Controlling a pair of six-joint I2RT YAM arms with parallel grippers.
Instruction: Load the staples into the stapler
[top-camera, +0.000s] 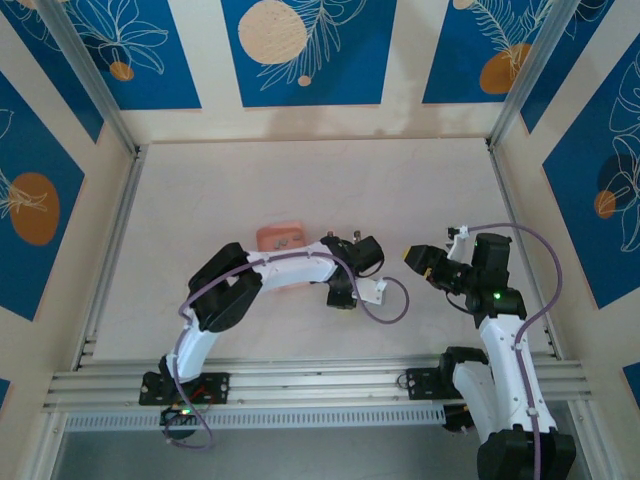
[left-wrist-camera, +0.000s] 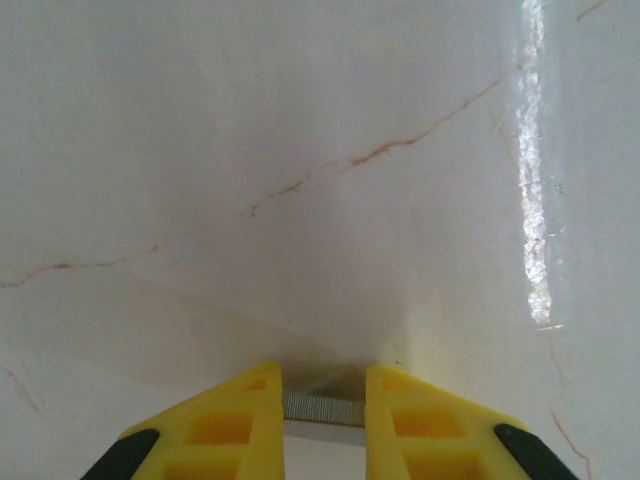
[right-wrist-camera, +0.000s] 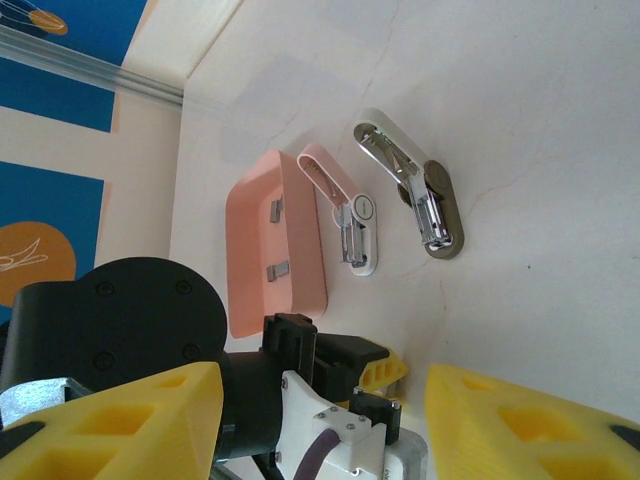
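a strip of staples (left-wrist-camera: 322, 408) is held crosswise in the nearly shut left gripper (left-wrist-camera: 325, 375), the arm nearer the opened stapler (right-wrist-camera: 345, 215), which is laid lengthwise just beside the pink tray (right-wrist-camera: 305, 250).

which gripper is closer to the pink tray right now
Left. The left gripper, shut on a staple strip, is just right of the pink tray in the top view and a little nearer the arm bases. The right gripper, open, is farther off to the right.
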